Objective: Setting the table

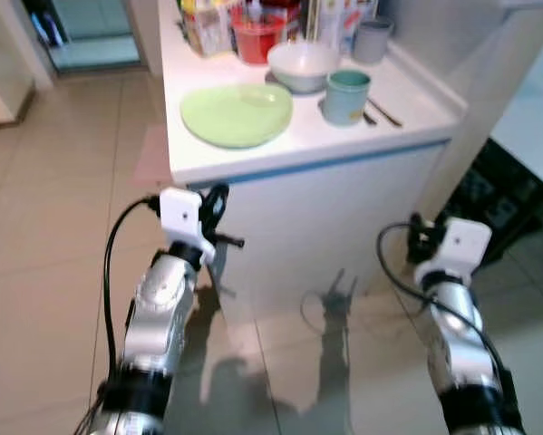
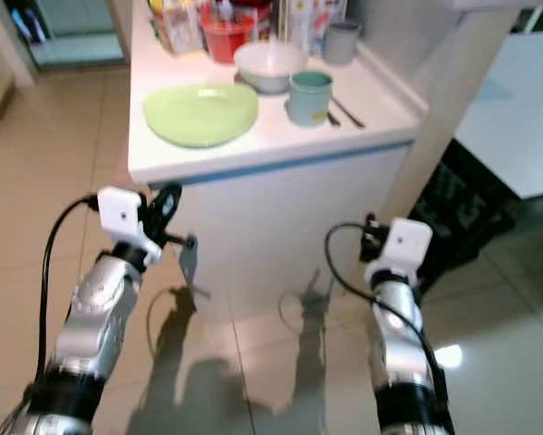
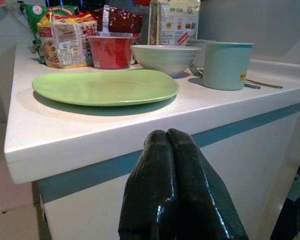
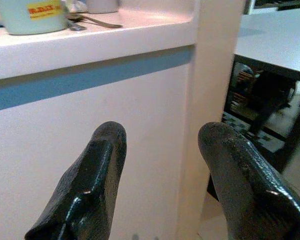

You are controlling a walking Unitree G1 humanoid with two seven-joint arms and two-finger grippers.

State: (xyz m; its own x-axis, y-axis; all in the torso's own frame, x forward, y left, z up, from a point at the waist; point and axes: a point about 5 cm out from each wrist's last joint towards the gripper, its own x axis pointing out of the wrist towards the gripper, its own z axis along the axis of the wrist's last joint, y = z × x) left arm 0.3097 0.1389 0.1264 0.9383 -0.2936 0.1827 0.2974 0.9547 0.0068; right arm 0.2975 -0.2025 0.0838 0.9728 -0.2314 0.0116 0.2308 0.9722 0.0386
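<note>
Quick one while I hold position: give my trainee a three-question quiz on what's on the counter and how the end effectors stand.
1. True or false: the left end effector is shut.
2. What touches the counter nearest the robot? A) green plate B) white bowl C) red tub
3. Fill in: the cutlery lies beside the teal ____.

Key: 1 true, its fingers pressed together, while the right end effector is open. 2 A. 3 cup.
</note>
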